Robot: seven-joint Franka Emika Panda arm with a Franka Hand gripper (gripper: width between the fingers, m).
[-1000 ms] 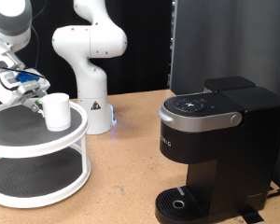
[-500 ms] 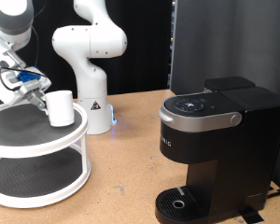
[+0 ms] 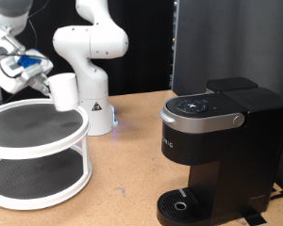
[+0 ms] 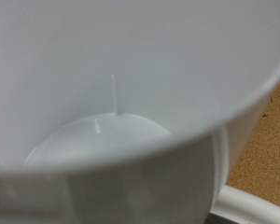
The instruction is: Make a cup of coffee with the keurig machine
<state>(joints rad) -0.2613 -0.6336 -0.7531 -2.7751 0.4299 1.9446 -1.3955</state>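
Tabletop | claw clamped on cup above stand | keurig machine apart

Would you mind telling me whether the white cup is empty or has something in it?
Empty: the wrist view looks straight into the cup and shows only its bare white bottom. The gripper carries it above the shelf.

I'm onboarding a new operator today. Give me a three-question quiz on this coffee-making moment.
1. True or false: the cup stands on the keurig machine drip tray.
2. Where is the gripper? A) the exterior view's upper left, at the cup B) on the machine lid C) under the two-tier stand
3. Fill in: the wrist view looks into the ___.

Key: 1. False; it hangs above the stand. 2. A. 3. cup.
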